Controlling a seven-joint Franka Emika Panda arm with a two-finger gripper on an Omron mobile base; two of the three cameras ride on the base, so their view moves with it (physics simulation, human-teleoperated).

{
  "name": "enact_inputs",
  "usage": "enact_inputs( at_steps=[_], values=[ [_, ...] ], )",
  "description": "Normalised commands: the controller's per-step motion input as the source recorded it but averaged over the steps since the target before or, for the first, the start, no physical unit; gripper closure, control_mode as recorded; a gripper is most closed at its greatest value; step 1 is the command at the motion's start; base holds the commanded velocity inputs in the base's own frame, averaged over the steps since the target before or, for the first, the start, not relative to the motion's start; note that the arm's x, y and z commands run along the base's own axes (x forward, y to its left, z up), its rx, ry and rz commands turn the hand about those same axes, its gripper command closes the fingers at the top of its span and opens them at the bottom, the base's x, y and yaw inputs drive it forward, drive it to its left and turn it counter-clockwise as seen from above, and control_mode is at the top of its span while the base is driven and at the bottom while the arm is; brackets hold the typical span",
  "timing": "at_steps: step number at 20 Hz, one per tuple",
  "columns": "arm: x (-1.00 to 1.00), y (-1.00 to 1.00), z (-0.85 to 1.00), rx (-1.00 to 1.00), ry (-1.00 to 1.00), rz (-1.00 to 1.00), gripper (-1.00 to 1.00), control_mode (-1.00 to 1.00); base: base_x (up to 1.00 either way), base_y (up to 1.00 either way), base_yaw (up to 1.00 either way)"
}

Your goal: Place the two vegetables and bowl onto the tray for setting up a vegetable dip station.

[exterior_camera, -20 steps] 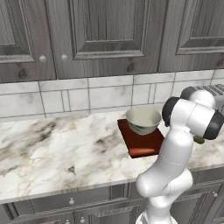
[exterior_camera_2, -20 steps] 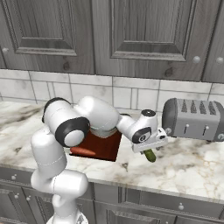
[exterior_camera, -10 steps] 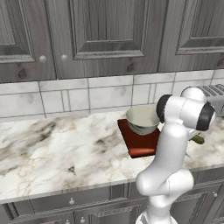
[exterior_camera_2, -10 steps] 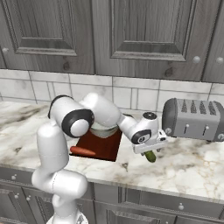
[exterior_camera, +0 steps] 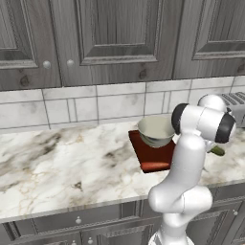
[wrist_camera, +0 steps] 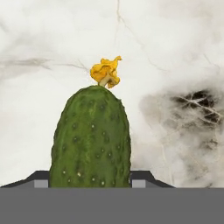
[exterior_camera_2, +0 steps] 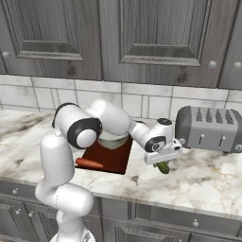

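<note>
gripper [exterior_camera_2: 164, 162] down over the cucumber [wrist_camera: 91, 138] on the counter [exterior_camera_2: 208, 177]
fingers flank it, grip unclear; bowl [exterior_camera: 156, 131] and carrot [exterior_camera_2: 89, 163] sit on tray [exterior_camera_2: 112, 160].

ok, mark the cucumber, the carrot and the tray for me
cucumber [wrist_camera: 90, 138], hand view, middle of its green body
carrot [exterior_camera_2: 89, 163], right base view, mid-length
tray [exterior_camera: 152, 157], left base view, bare floor in front of the bowl
</note>
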Motion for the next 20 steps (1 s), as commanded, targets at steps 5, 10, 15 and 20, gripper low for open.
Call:
enact_inputs(
  at_steps=[5,10,15,20],
  values=[
    [-0.23,0.22,0.27,-0.01,0.00,0.17,1.00,-1.00,0.00,0.00,0.00],
    [-0.25,0.23,0.25,-0.04,-0.02,0.23,1.00,-1.00,0.00,0.00,0.00],
    [-0.29,0.26,0.20,-0.01,-0.05,0.26,1.00,-1.00,0.00,0.00,0.00],
    [-0.30,0.28,0.17,0.00,-0.05,0.23,1.00,-1.00,0.00,0.00,0.00]
  ],
)
